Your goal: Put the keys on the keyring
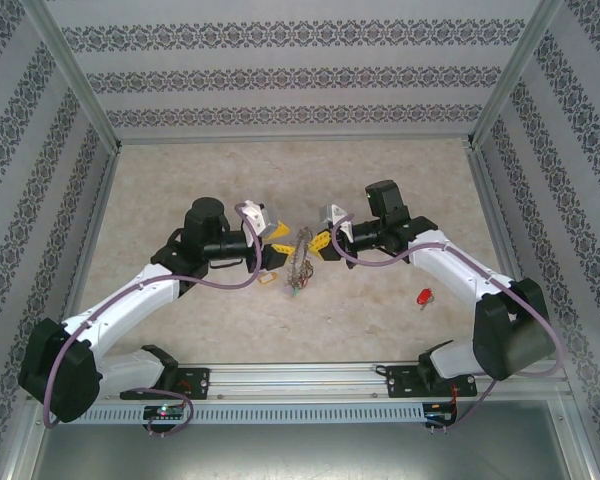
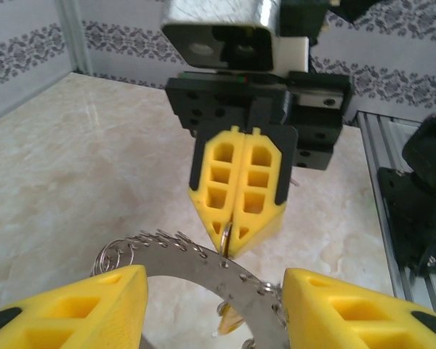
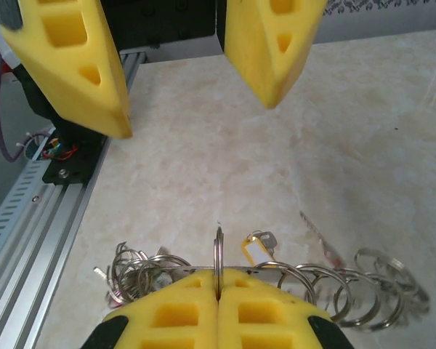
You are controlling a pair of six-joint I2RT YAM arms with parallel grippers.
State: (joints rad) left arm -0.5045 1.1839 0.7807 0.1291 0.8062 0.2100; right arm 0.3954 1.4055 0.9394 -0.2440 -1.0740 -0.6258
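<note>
— Well, where's the keyring (image 1: 300, 262)?
— Middle of the table (image 1: 400, 180). The right claw (image 3: 218, 280) is closed, pinching one of its small rings. The left claw (image 2: 214, 280) stands wide open astride its rim, holding nothing.
— What does the top view add?
— A red-tagged key (image 1: 425, 296) lying apart, rightward.

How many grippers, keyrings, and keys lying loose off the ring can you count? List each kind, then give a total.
Grippers: 2, left gripper and right gripper
Keyring: 1
Loose keys: 2, red-tagged key and yellow-tagged key
Total: 5
</note>
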